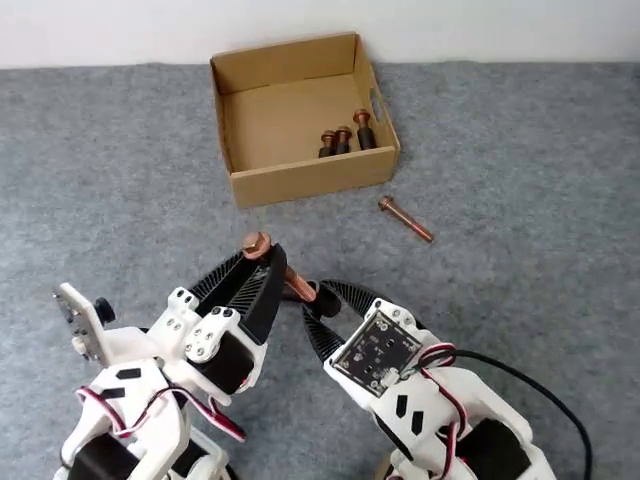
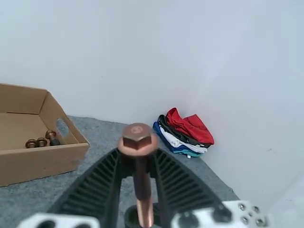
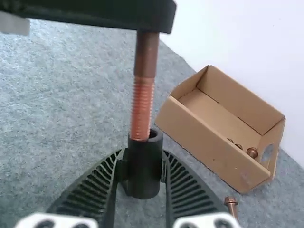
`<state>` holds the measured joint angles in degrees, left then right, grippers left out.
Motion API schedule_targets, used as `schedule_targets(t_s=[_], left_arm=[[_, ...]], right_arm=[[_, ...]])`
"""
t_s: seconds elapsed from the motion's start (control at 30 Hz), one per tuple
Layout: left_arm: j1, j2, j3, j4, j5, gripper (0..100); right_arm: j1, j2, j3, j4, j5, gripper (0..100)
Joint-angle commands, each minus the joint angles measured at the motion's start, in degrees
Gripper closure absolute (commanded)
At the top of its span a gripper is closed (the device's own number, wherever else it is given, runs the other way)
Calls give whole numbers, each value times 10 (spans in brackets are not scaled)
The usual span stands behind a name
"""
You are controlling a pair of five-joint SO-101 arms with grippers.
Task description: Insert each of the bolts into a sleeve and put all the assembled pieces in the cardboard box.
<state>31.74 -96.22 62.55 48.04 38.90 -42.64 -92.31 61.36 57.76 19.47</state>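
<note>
- The left gripper (image 1: 264,258) is at the near middle of the grey carpet (image 1: 120,180). It is narrowed onto a copper-coloured bolt (image 1: 256,243) and grips the shaft just under the hexagonal head.
- In the left wrist view the left gripper's black ribbed fingers (image 2: 102,183) press the shaft from both sides, and the head (image 2: 137,139) stands clear above their tips.
- The right gripper (image 1: 322,298) is just to the right of the left one. It is clamped on a short black sleeve (image 1: 326,300).
- In the right wrist view the sleeve (image 3: 142,166) sits upright between the right gripper's fingers (image 3: 95,194) with its open mouth towards the bolt.
- The bolt's threaded end (image 3: 141,111) meets the sleeve's mouth and appears just inside it (how deep it goes cannot be seen).
- A cardboard box (image 1: 300,180) sits open at the far middle of the carpet, well apart from both grippers.
- Three assembled pieces (image 1: 343,140) lie side by side in the box's near right corner, each a bolt in a dark sleeve.
- A loose bolt (image 1: 405,219) lies flat on the carpet just near and right of the box, with its head towards the box.
- In the left wrist view, a pile of folded clothes (image 2: 184,132) lies against the white wall (image 2: 142,47) beyond the carpet.
</note>
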Motion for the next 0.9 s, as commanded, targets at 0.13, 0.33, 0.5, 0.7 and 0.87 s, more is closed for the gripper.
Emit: schedule_targets(t_s=[0.13, 0.33, 0.5, 0.7, 0.87], left_arm=[[-19, 4, 2, -7, 2, 996], [-18, 4, 10, -36, 3, 996], [-15, 4, 32, -36, 4, 996], [-11, 4, 42, -52, 4, 996], [-25, 4, 42, -92, 4, 996]], right_arm=[[-7, -4, -10, -21, 8, 991], [-7, -3, -10, -22, 8, 991], [-7, -3, -10, -22, 8, 991], [-8, -4, -10, -21, 8, 991], [-8, -3, -10, -21, 8, 991]])
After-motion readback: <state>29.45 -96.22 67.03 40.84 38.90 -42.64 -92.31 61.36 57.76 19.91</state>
